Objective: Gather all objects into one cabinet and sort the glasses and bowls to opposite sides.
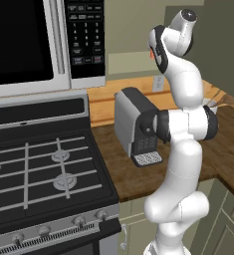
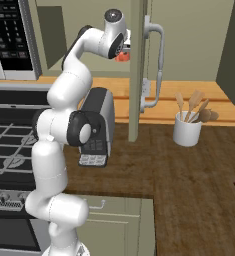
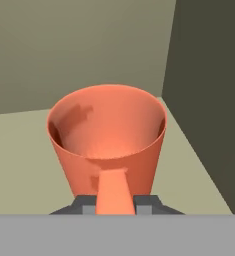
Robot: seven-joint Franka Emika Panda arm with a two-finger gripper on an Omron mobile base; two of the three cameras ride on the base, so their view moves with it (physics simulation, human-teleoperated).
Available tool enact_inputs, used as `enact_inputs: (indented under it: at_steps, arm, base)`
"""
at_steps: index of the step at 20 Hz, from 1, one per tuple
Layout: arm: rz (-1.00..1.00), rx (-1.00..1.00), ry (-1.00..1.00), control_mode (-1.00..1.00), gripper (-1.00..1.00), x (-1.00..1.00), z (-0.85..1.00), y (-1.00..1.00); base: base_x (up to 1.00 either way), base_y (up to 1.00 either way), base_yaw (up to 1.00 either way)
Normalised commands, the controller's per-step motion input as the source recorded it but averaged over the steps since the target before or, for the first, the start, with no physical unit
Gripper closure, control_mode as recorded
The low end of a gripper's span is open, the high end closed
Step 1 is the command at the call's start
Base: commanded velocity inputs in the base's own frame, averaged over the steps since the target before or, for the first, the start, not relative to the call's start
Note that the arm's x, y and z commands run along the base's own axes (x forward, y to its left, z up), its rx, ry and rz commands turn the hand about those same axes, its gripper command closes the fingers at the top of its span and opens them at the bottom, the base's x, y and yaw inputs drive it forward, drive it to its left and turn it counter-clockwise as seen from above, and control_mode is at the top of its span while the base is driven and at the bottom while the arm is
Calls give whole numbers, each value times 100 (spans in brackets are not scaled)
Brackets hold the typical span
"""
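Note:
An orange-red mug (image 3: 109,140) stands upright over the pale shelf (image 3: 19,155) of the olive-green wall cabinet, close to its dark side wall (image 3: 209,100). My gripper (image 3: 114,206) is shut on the mug's handle (image 3: 111,192), which sticks out toward the camera between the dark fingertips. From the right base view, the raised hand (image 2: 124,47) reaches into the cabinet beside the open door (image 2: 135,70) with its curved grey bar handle (image 2: 160,65), and a bit of the mug (image 2: 121,57) shows there. A sliver of the mug (image 1: 151,54) peeks out behind the arm.
A grey coffee machine (image 2: 96,125) sits on the wooden counter (image 2: 189,180) under the arm. A white holder with wooden utensils (image 2: 187,129) stands to the right. The stove (image 1: 39,169) and microwave (image 1: 39,40) lie to the left.

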Motion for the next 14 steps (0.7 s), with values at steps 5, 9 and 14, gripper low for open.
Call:
enact_inputs:
  at_steps: [5,9,14]
  arm:
    - [0,0,-1,-100,100,-4,-21,5]
    - [0,0,-13,-100,100,-54,-12,6]
    - [0,0,-17,-100,100,-90,0,6]
  base:
    - [0,0,0]
    - [0,0,0]
    - [0,0,0]
